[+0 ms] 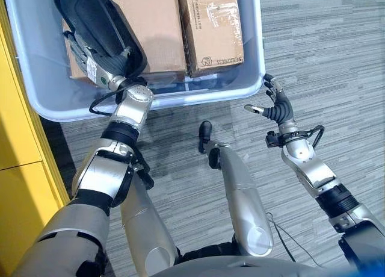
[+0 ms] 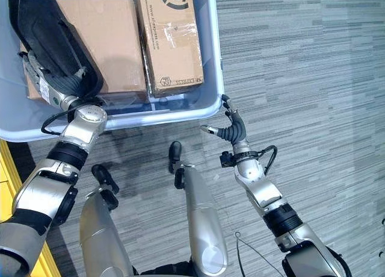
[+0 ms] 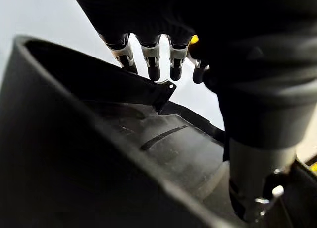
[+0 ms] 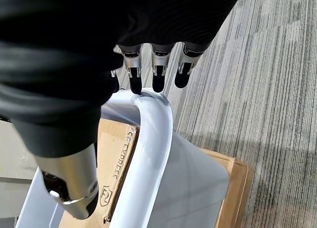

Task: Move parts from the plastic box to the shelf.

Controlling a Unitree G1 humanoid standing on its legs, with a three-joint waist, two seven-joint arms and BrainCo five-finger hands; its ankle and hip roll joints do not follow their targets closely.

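Observation:
A large black curved part (image 1: pixel 99 24) lies over the left end of the pale plastic box (image 1: pixel 198 96). My left hand (image 1: pixel 90 63) reaches into the box beneath it. In the left wrist view its fingers (image 3: pixel 151 64) pass behind the part's edge (image 3: pixel 74 153) and the thumb stands on the near side, but the hand is open. My right hand (image 1: pixel 278 108) is open at the box's near right corner. In the right wrist view its fingertips (image 4: pixel 158 77) touch the rounded rim (image 4: pixel 148 153).
Two brown cardboard cartons (image 1: pixel 153 24) (image 1: pixel 210 24) lie side by side in the box. A yellow shelf unit (image 1: pixel 18 168) stands along the left edge. Grey striped carpet (image 1: pixel 325 48) stretches to the right of the box.

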